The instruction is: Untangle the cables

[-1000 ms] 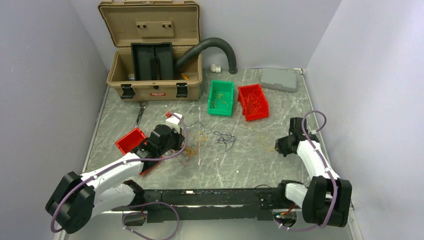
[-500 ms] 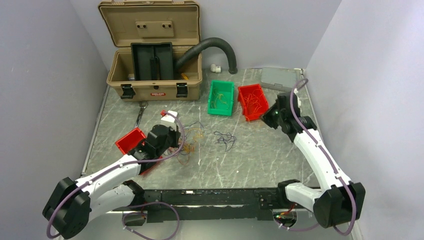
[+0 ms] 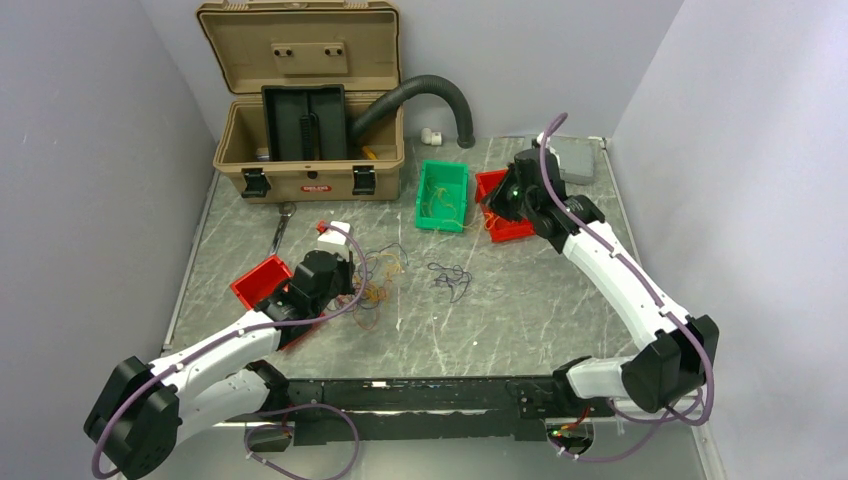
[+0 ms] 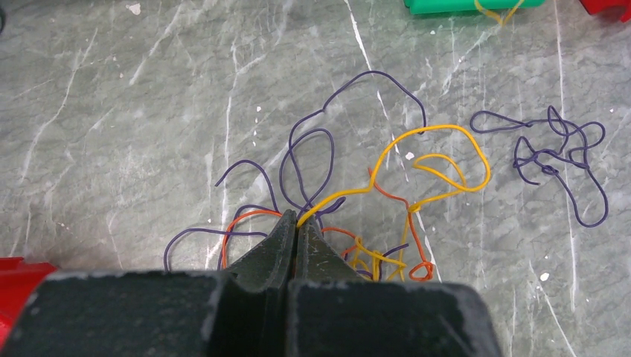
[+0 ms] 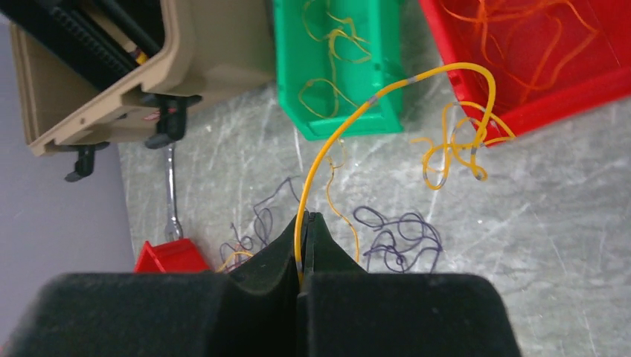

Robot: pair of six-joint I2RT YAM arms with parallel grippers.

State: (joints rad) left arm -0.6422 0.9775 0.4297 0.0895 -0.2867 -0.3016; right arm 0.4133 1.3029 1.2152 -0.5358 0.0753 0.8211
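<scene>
- Sorting step: right end effector (image 5: 303, 245) clamped on a loose yellow wire (image 5: 439, 69) near the green bin (image 5: 387, 111).
- Left end effector (image 4: 298, 227) pinching the cables (image 4: 372, 256) on the worktop (image 4: 111, 111).
- Next, probably: release over green bin.

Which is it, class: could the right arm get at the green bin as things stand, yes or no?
Probably yes. The right hand, shut on a yellow wire, hangs in the air close to the green bin; the bin's top is open and nothing stands between them.
</scene>
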